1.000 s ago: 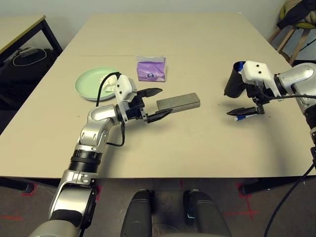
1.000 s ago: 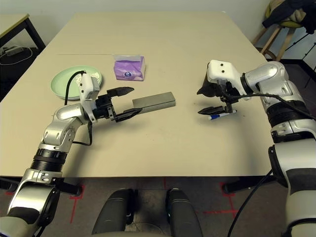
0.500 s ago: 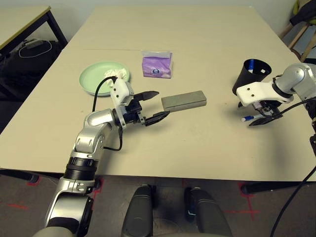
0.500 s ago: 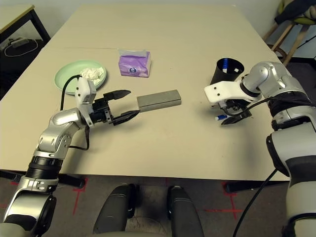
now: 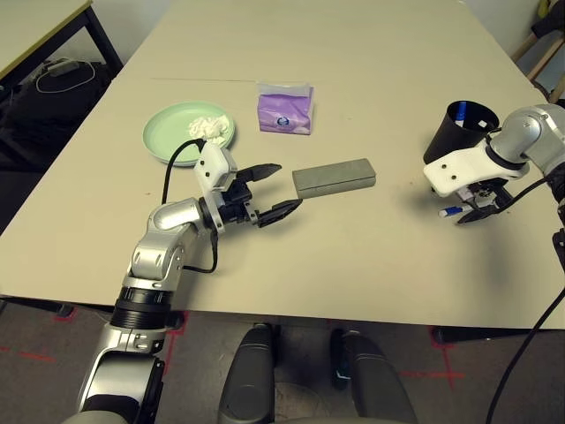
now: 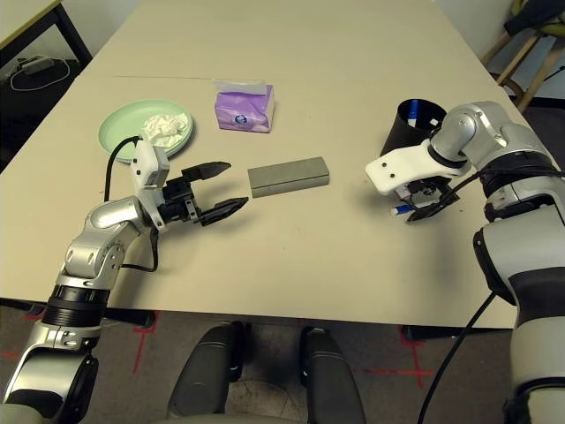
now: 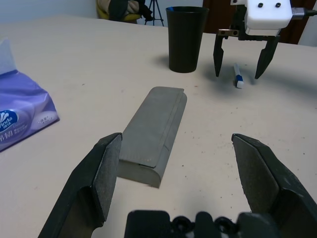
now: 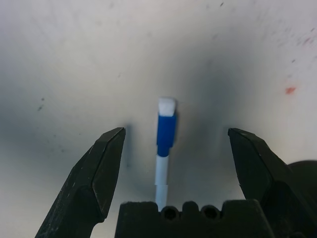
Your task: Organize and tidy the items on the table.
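Observation:
A white-blue pen (image 5: 452, 211) lies on the table (image 5: 353, 256) just in front of the black cup (image 5: 457, 134), which holds another blue-capped pen. My right gripper (image 5: 484, 208) points down over the lying pen (image 8: 165, 144), open, with a finger on each side and not touching it. My left gripper (image 5: 290, 185) hangs open just short of the near end of the grey glasses case (image 5: 334, 177), holding nothing. The pale green plate (image 5: 177, 141) carries crumpled white tissue (image 5: 209, 128). Behind the case stands the purple tissue packet (image 5: 285, 108).
A smaller table with black legs (image 5: 40, 22) stands at the far left, with cables on the floor beside it. A chair (image 5: 546, 40) stands off the table's far right corner. The table's front edge runs just below my left elbow.
My right gripper has swung round from beside the cup and now points straight down, straddling the pen. The left arm has stayed put. The camera has tilted.

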